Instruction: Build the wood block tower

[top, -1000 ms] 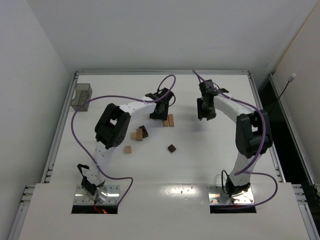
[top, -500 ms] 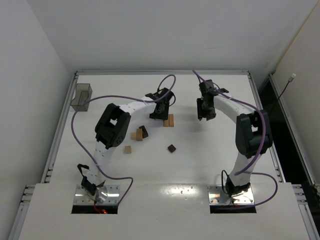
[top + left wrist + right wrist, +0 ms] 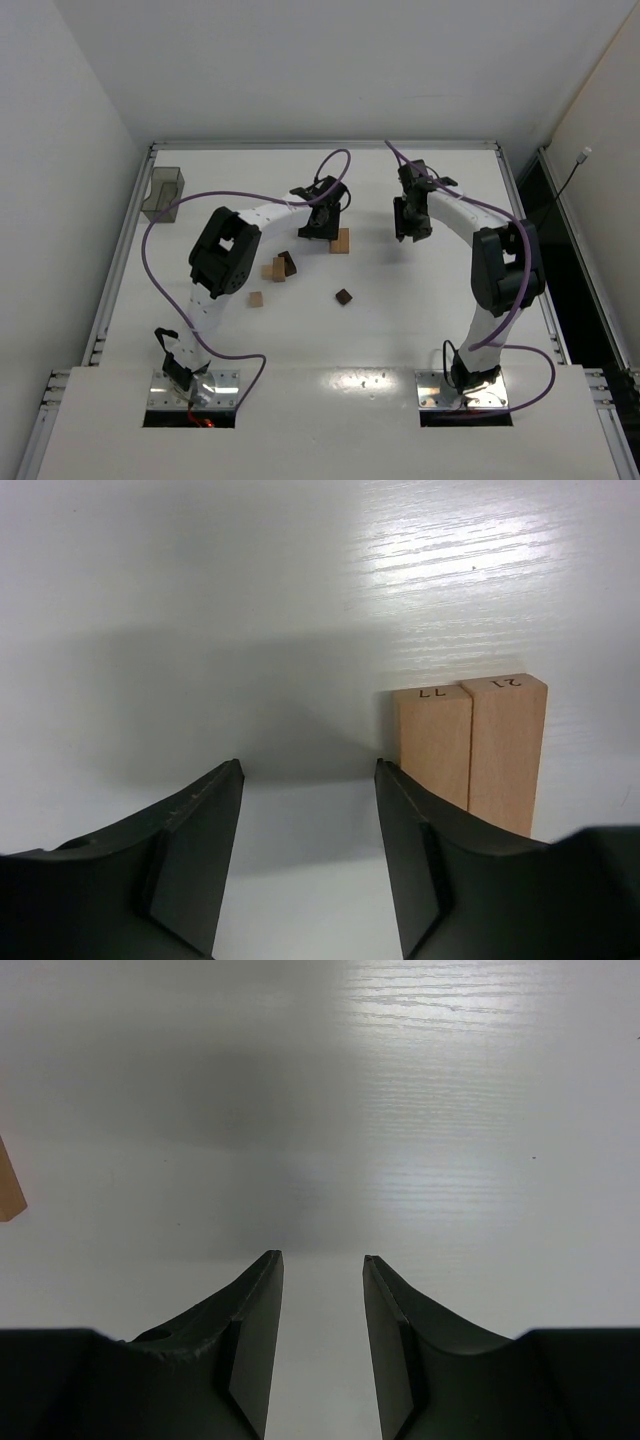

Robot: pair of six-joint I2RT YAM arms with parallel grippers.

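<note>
Two light tan bars [image 3: 341, 240] lie side by side on the table, marked 77 and 21 in the left wrist view [image 3: 470, 750]. My left gripper [image 3: 316, 232] is open and empty just left of them; its right finger [image 3: 410, 850] is against the near bar's left side. My right gripper [image 3: 405, 231] is open and empty over bare table to the right; a tan block edge [image 3: 8, 1192] shows at its view's left edge. A small cluster of tan and dark blocks [image 3: 280, 266], a tan cube [image 3: 256, 298] and a dark cube [image 3: 343, 296] lie nearer. No standing stack shows.
A translucent grey bin [image 3: 163, 193] stands at the far left corner. Raised rails [image 3: 120, 250] run round the white table. Purple cables loop over both arms.
The tan bars now sit together as one squarer pair, shifted slightly. Both arms have barely moved.
</note>
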